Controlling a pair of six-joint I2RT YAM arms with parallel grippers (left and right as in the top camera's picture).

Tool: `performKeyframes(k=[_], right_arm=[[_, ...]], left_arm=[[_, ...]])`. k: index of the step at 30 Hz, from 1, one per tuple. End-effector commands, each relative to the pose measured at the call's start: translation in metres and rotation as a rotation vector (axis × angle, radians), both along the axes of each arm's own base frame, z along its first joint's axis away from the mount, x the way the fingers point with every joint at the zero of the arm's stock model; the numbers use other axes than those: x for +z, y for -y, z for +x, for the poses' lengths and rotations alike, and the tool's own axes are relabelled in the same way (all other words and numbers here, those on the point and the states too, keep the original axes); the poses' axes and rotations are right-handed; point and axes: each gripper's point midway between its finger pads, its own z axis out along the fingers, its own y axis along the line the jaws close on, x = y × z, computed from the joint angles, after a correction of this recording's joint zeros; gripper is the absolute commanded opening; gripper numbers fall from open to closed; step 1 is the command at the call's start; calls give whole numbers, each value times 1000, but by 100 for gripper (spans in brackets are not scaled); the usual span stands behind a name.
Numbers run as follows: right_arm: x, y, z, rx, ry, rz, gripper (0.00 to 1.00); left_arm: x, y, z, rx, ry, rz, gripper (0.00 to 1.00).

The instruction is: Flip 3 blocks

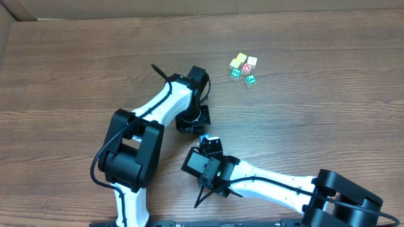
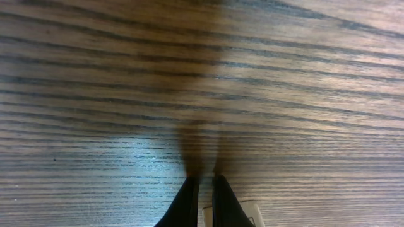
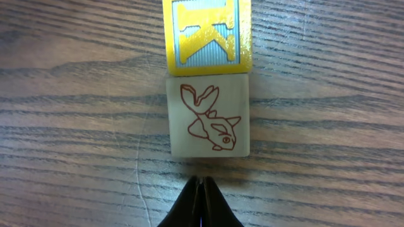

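Note:
In the right wrist view a cream block point(image 3: 208, 113) with a red fish drawing lies flat on the wood. Touching its far side is a block point(image 3: 207, 31) showing a yellow K on a blue-lined panel. My right gripper point(image 3: 202, 180) is shut and empty, its tips just short of the fish block. My left gripper point(image 2: 203, 180) is shut low over the table, and the corner of a whitish block point(image 2: 251, 213) shows beside its right finger. From overhead both grippers, left point(image 1: 193, 123) and right point(image 1: 209, 146), meet mid-table and hide these blocks except for a blue-white speck point(image 1: 204, 137).
A tight group of yellow, green, red and white cubes point(image 1: 243, 68) sits at the back right, well away from both grippers. The two arms crowd the table's middle and front. Bare wood table point(image 1: 315, 126) lies all around.

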Motion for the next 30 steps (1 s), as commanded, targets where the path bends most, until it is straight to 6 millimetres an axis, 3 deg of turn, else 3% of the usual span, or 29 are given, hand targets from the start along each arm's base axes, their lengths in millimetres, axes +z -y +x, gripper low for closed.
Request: performKeyframes(k=[1, 10, 30], right_arm=[[0, 2, 2, -5, 14, -1, 4], [-10, 0, 3, -6, 8, -14, 4], [-10, -5, 9, -12, 40, 3, 4]], left_arm=[[-6, 4, -6, 9, -30, -12, 4], [-5, 12, -2, -18, -16, -57, 4], [-4, 15, 0, -47, 0, -78, 4]])
